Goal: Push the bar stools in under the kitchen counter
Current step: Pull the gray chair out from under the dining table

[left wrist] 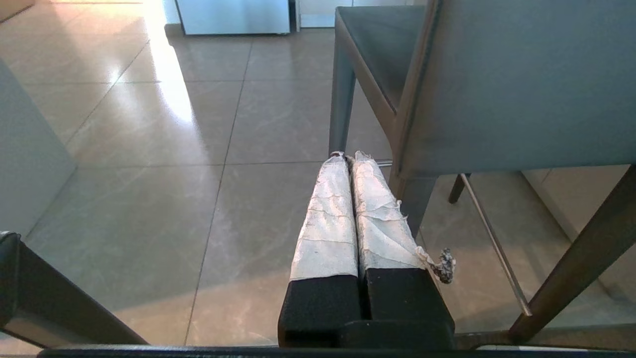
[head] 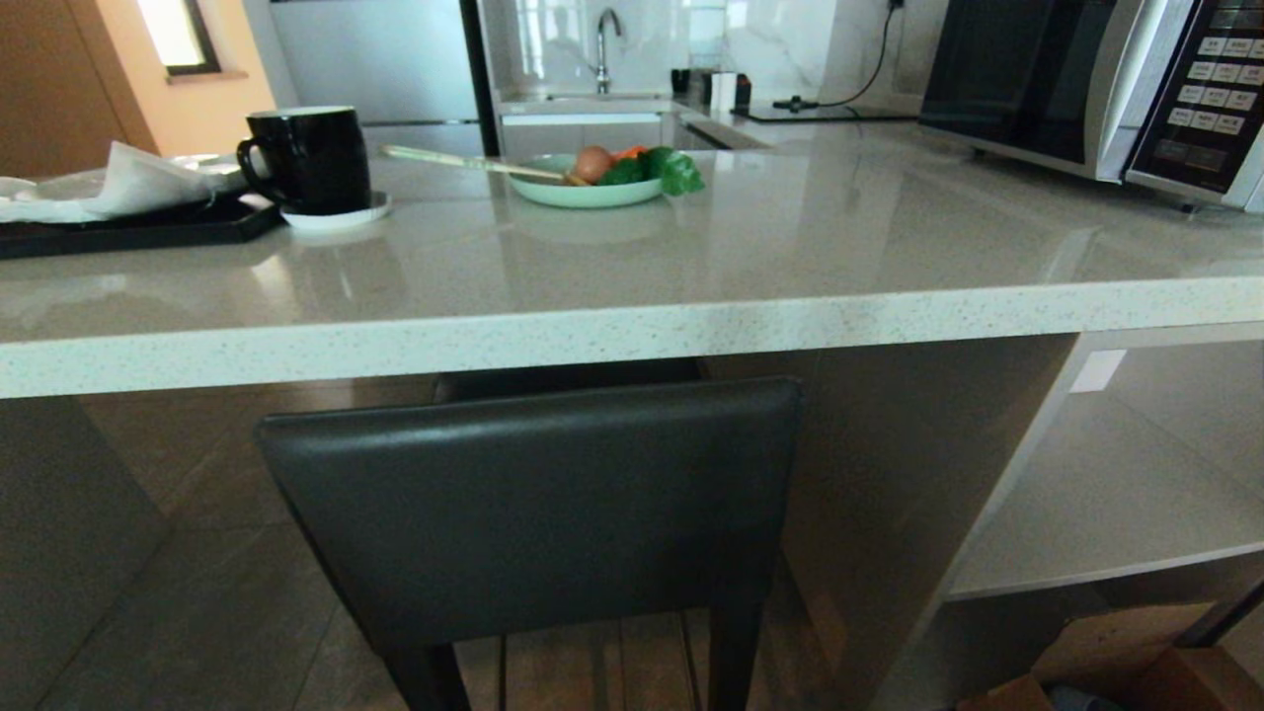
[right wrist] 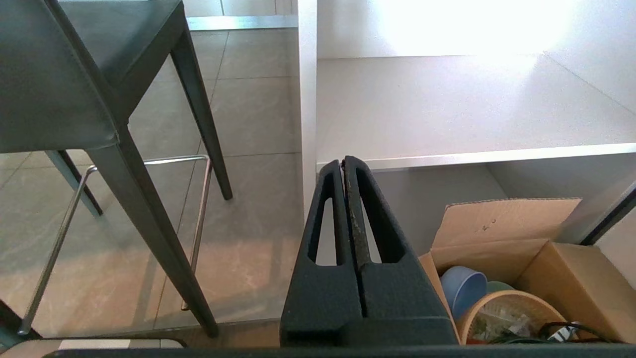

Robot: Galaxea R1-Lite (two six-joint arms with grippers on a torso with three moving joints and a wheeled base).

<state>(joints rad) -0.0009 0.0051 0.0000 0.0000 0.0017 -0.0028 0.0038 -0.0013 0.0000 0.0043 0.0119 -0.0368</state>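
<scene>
A dark grey bar stool (head: 533,504) stands at the near edge of the desk (head: 632,331), its backrest just below the thick stone edge and its seat reaching under it. The left end effector (left wrist: 348,158) beside the stool is closed and empty, as is the right end effector (right wrist: 343,161) near the open shelf unit (right wrist: 447,109). A black mug (head: 308,158) and green plate (head: 583,190) sit towards the far edge.

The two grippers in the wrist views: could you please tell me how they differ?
The left gripper has fingers wrapped in white tape; the right gripper has bare black fingers with slots. The left hangs beside the bar stool over tiled floor; the right points at the shelf unit. Both are shut, holding nothing.
</scene>
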